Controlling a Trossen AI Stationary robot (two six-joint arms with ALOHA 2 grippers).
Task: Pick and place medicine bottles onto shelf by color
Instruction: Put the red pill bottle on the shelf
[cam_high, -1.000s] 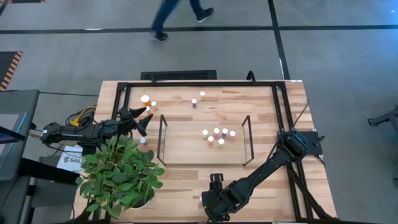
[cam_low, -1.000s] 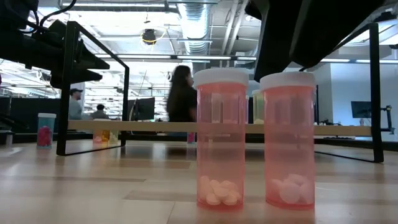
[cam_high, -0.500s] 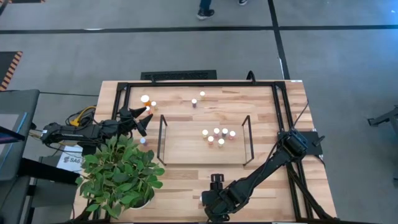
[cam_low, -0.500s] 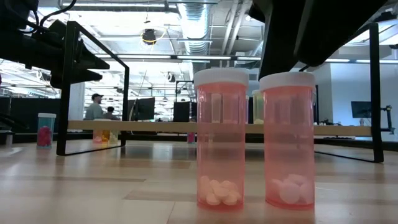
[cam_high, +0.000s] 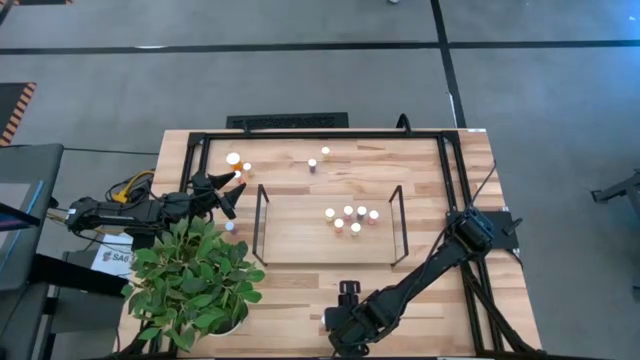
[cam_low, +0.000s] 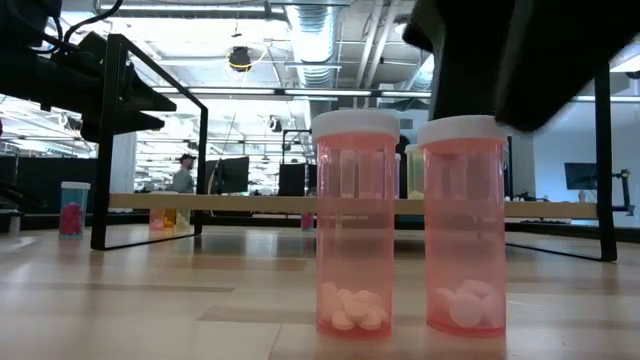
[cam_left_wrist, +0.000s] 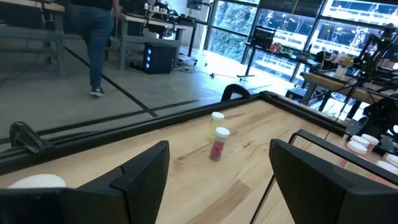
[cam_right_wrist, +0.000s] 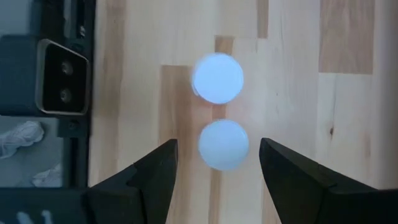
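Note:
Two pink-orange medicine bottles with white caps (cam_low: 355, 220) (cam_low: 465, 225) stand upright side by side on the table near its front edge. My right gripper (cam_right_wrist: 217, 146) hangs over them, pointing down and open, with one finger on each side of the nearer cap (cam_right_wrist: 224, 144) without touching it. In the high view my right arm (cam_high: 345, 325) hides both. The shelf (cam_high: 300, 240) sits mid-table with several bottles (cam_high: 350, 217) on it. My left gripper (cam_high: 225, 190) waits open and level at the table's left, near a few bottles (cam_high: 240, 162).
A leafy potted plant (cam_high: 195, 285) fills the near left corner. Two more bottles (cam_high: 318, 158) stand by the far edge and one (cam_high: 229, 226) beside the plant. The low camera (cam_right_wrist: 62, 78) sits close to the two near bottles. A black frame (cam_high: 300, 135) rings the table.
My right gripper has shifted slightly above the two near bottles, staying open; the bottles have not moved. A person has walked past beyond the table's far edge.

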